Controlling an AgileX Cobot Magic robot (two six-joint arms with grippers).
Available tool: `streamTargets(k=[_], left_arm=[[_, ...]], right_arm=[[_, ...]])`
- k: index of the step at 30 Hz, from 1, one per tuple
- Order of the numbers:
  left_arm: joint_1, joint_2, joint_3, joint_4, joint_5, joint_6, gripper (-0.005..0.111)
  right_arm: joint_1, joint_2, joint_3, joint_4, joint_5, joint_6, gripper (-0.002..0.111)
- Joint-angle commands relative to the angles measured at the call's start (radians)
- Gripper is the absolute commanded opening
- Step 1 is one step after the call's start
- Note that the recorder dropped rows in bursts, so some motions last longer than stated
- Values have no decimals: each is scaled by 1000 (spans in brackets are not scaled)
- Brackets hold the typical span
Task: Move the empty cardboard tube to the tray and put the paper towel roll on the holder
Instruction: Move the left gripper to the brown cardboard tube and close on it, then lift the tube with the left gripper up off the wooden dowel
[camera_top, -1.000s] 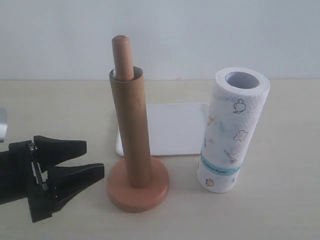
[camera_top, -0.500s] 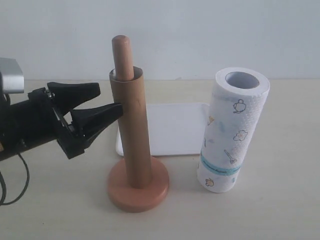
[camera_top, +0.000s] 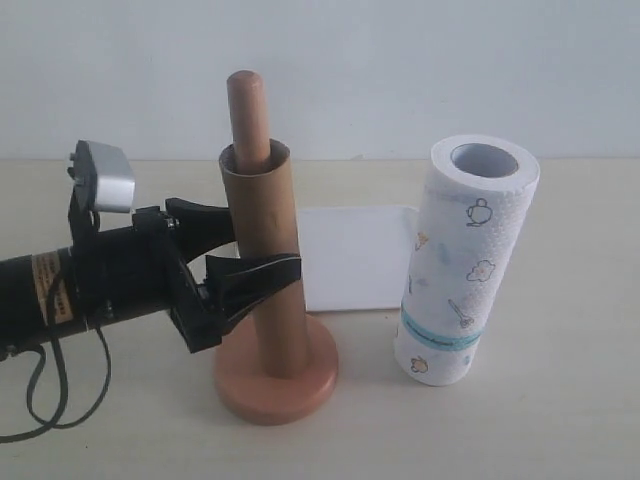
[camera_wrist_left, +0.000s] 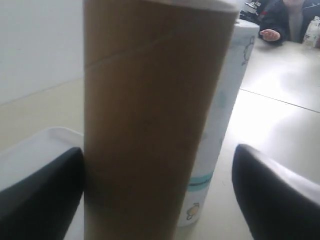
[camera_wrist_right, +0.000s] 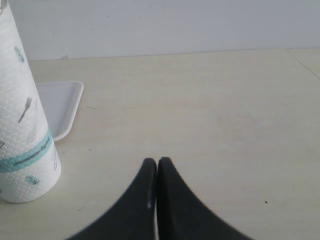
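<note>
- Since a second ago, when it sat low and clear of the holder (camera_top: 275, 388), your left gripper (camera_top: 265, 248) has risen and moved in. Its fingers now straddle the empty cardboard tube (camera_top: 258, 195) at mid-height.
- Left fingers are spread, not clamped. The wrist view shows one finger (camera_wrist_left: 40, 195) against the tube wall and the other (camera_wrist_left: 275, 200) well apart from it. Nothing is held.
- Between those fingers, the tube stands upright, sleeved over the holder's post, whose top shows above the tube's rim.
- Beyond the fingers, behind the holder, lies the tray (camera_top: 350, 260).
- Past the tube from the fingers, the paper towel roll (camera_top: 465, 260) stands upright.
- Your right gripper (camera_wrist_right: 157, 172) has its fingers pressed together on nothing.
- Assessment: approach complete, grasp pending. You would need to close on the tube, then lift straight up until it clears the post.
</note>
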Motion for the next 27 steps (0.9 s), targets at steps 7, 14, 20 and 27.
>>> streamTargets(k=[7, 14, 20, 27], left_arm=[[-31, 105, -69, -88, 9, 54, 74], [-31, 124, -71, -84, 5, 54, 57], [-29, 85, -71, -81, 5, 42, 9], [-29, -86, -71, -81, 13, 12, 4]], right_arm=[[1, -5, 0, -3, -9, -3, 0], [1, -5, 0, -3, -9, -3, 0], [1, -5, 0, -3, -9, -3, 0], [1, -5, 0, -3, -9, -3, 0]])
